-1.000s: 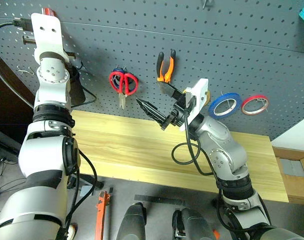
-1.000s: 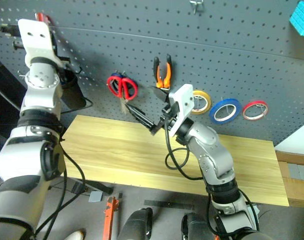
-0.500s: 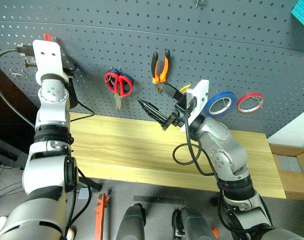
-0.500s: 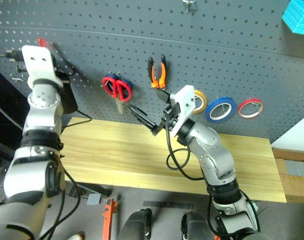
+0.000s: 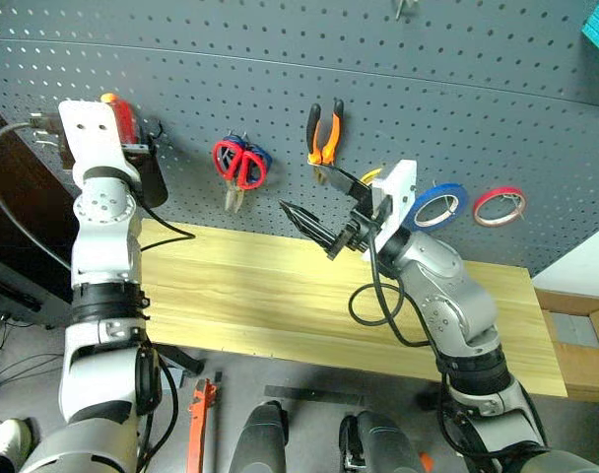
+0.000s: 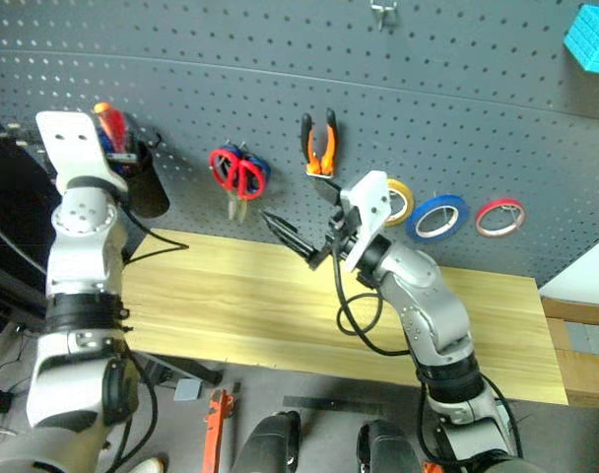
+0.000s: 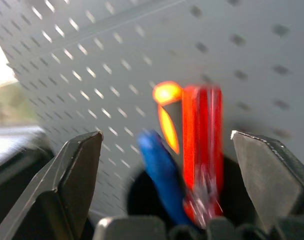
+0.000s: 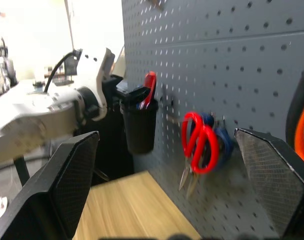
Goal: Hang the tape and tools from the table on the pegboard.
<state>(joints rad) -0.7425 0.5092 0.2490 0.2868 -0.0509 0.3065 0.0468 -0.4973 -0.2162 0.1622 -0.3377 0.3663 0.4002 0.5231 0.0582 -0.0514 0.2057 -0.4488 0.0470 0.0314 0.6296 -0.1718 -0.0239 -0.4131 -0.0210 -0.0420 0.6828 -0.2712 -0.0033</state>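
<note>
My left gripper (image 7: 167, 135) is open at a black cup (image 5: 150, 179) hung on the pegboard (image 5: 457, 99) at the left. The red-handled screwdriver (image 7: 202, 130) stands in that cup between the spread jaws, touching neither, beside a blue handle (image 7: 159, 172). Further right on the board hang the red scissors (image 5: 238, 164), the orange-and-black pliers (image 5: 325, 133) and the blue tape (image 5: 438, 205). My right gripper (image 5: 299, 189) is open and empty above the table (image 5: 231, 291), just below the pliers.
Blue-handled scissors (image 5: 261, 158) hang behind the red ones. A yellow tape ring (image 6: 399, 200) and a thin red one (image 5: 501, 205) flank the blue tape. An orange-handled tool (image 5: 199, 424) lies on the floor in front of the table. A cardboard box (image 5: 580, 340) stands at the right.
My left gripper has come down to the black cup and opened, letting go of the screwdriver, which now stands in the cup. The right gripper has stayed open and has hardly moved.
</note>
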